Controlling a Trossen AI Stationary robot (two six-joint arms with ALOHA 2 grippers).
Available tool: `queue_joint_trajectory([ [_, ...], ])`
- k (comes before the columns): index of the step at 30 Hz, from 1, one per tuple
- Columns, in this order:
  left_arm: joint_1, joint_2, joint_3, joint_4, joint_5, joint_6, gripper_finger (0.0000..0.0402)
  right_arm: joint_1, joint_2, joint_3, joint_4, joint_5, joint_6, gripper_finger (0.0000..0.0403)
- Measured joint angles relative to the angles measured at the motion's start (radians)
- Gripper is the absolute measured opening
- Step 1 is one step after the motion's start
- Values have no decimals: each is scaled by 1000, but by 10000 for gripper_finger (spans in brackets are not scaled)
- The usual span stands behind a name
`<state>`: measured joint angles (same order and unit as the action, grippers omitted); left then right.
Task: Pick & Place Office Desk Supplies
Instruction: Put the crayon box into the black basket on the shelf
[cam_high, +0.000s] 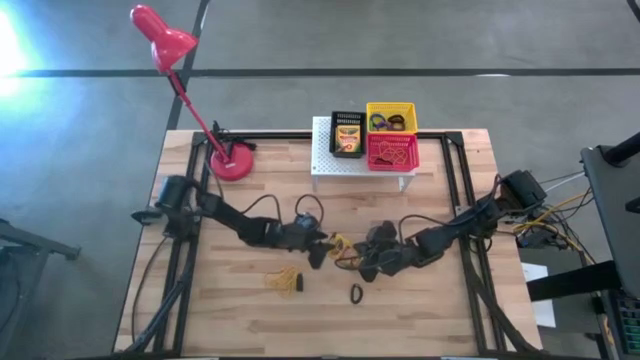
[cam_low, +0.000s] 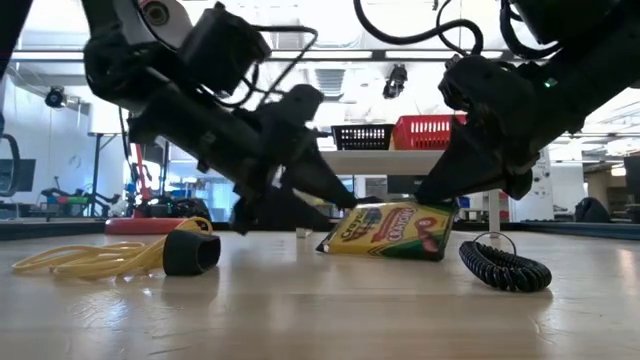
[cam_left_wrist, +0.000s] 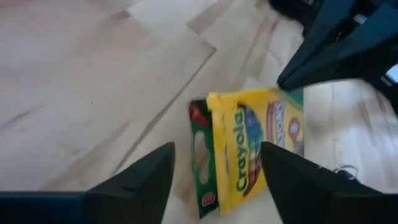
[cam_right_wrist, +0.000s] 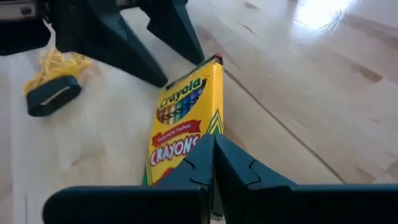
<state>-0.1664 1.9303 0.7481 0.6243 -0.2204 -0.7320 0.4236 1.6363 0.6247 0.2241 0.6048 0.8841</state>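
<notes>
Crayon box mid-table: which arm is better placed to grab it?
Left, probably. The left gripper is open, and the crayon box lies just ahead, in line with the gap between its jaws. The right gripper sits at the box's other end with jaws shut, so it would have to open first.

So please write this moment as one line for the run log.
left gripper: open just short of crayon box | right gripper: shut, on box's other end | box: on table | rubber-band tangle, black ring: untouched
</notes>
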Motion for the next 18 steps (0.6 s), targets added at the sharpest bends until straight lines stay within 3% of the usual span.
queue_joint_trajectory([
  [3,9,41,34,-2,56,12,274,0,0,4,6,1,-13,8],
  [7,13,86,74,37,144,64,278,0,0,3,3,1,-17,8],
  [11,13,116,119,47,219,88,257,2,0,3,2,1,-24,8],
  [18,15,110,136,1,224,114,203,4,0,3,-10,-31,-44,8],
])
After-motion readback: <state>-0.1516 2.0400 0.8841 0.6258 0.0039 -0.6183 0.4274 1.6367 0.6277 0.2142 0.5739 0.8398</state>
